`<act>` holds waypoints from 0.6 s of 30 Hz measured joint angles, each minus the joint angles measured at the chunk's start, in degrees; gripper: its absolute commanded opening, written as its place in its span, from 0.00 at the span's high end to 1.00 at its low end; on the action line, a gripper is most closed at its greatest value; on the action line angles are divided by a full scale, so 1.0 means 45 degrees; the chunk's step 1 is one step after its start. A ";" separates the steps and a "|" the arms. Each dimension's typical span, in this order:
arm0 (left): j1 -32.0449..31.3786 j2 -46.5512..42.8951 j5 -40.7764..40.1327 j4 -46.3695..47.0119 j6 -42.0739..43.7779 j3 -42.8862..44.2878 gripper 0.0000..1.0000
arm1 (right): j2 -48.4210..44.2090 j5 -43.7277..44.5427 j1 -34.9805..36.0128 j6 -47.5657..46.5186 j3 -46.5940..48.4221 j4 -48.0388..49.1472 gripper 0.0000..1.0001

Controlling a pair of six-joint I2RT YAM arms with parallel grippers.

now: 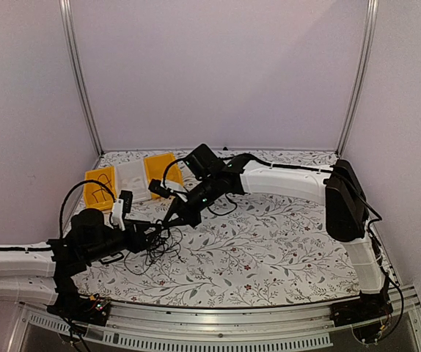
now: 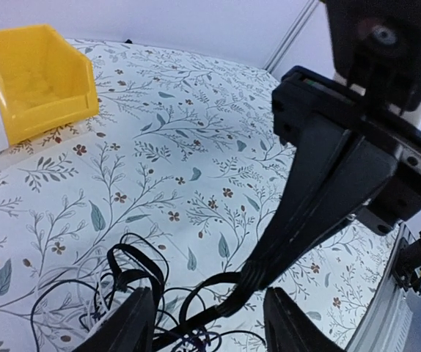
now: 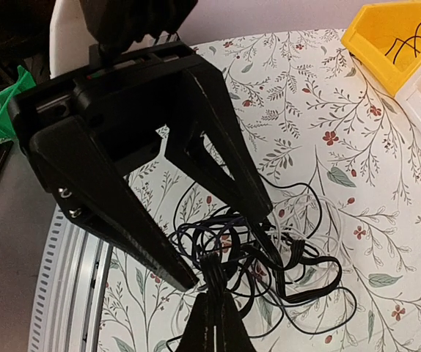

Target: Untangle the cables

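Cables [image 1: 154, 249]: a loose black tangle hung from the right gripper above the table at the near left, in front of the bins and between the two claws.
Left gripper [image 3: 227, 265]: half open and closing; its fingers [image 2: 133, 323] stood well above the table, straddling part of the tangle, with nothing pinched.
Right gripper [image 2: 241, 290]: clenched, its tips pressed together in the tangle; it nipped a strand, though crowding wires blurred the contact.
Table [image 1: 269, 249]: covered with a white cloth printed with leaves and small flowers.
Left yellow bin [image 1: 99, 187]: at the far left, with a black wire curled inside.
White bin [image 1: 132, 176]: touching a yellow bin on each side.
Right yellow bin [image 2: 38, 81]: well apart from the tangle.
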 measured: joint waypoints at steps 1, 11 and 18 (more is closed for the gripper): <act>-0.0010 0.0063 -0.0151 0.0049 -0.0058 -0.0112 0.54 | 0.0000 0.0005 0.0000 0.0005 0.0000 -0.0005 1.00; -0.0049 0.2331 -0.1501 0.1870 -0.0209 -0.0345 0.61 | -0.0170 -0.0078 0.0000 0.0287 -0.0019 -0.0005 1.00; -0.0141 0.6727 -0.1885 0.3517 -0.0189 0.1613 0.67 | -0.0170 -0.0325 -0.0189 0.0461 -0.0141 -0.0204 1.00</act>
